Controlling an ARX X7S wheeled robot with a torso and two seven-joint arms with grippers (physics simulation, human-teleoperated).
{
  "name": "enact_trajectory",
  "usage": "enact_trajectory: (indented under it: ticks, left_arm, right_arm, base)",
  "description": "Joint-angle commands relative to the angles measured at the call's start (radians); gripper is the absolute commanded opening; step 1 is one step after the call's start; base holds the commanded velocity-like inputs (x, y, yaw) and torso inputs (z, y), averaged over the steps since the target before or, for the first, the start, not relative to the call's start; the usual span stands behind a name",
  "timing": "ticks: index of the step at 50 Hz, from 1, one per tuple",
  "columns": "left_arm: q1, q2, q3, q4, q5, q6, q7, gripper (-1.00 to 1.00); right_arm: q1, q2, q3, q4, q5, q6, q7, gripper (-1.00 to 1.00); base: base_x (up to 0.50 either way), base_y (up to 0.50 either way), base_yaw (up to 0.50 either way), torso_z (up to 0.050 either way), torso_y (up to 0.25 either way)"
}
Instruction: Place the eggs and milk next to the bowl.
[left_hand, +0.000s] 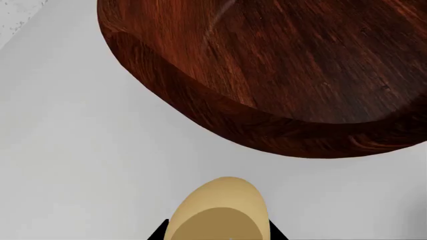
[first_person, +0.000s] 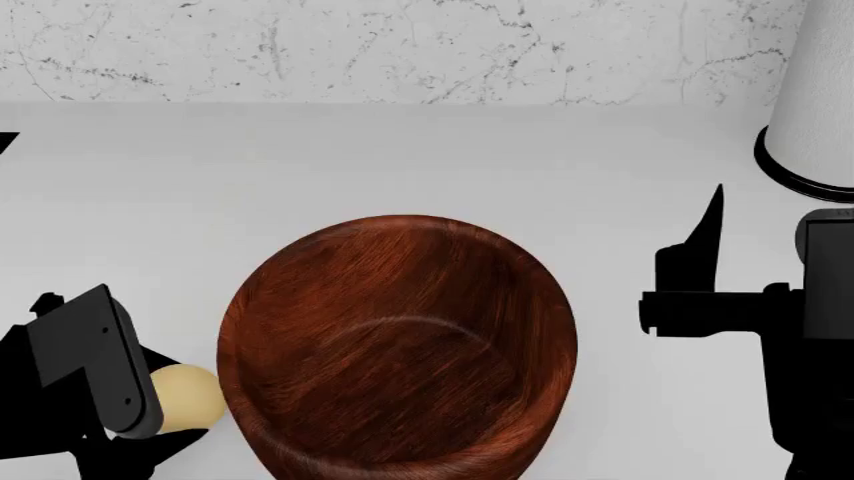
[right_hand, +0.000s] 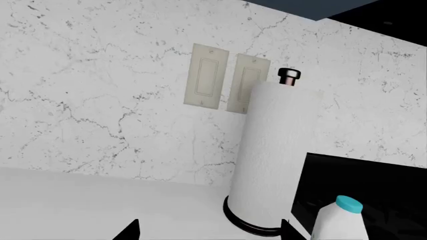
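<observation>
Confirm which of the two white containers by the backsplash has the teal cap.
The milk: a small jug with a teal cap. The paper towel roll beside it is taller, with a black knob and base ring.

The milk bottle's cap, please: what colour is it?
Teal-blue; the milk bottle's cap shows only in the right wrist view.

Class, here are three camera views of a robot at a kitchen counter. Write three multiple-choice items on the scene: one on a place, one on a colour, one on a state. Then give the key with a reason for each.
1. Where is the tan egg?
A. inside the wooden bowl
B. at the left gripper, beside the bowl
C. by the paper towel roll

2. What colour is the cap of the milk jug?
A. red
B. black
C. teal-blue

3. What is in the bowl?
A. nothing
B. an egg
C. milk

Key: B, the head view shows the egg outside the rim; C, seen in the right wrist view; A, only bare wood grain shows.
</observation>
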Motion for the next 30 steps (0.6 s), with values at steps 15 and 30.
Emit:
enact_trajectory:
  ticks: [15,30]
  left_arm:
    - [0.024,0.031,0.023,-0.027,0.037,0.015,-0.029,1.0]
    - [0.012,-0.008,0.0,0.028,0.015,-0.02,-0.032,1.0]
  right_arm:
    - [-0.001,0.001,-0.005,0.007,0.0,-0.009,-0.001,1.0]
    - [-0.001,0.002,-0.006,0.006,0.002,-0.011,0.001,1.0]
  base:
    - [0.0,0.0,0.0,0.0,0.0]
    - [0.0,0.0,0.0,0.0,0.0]
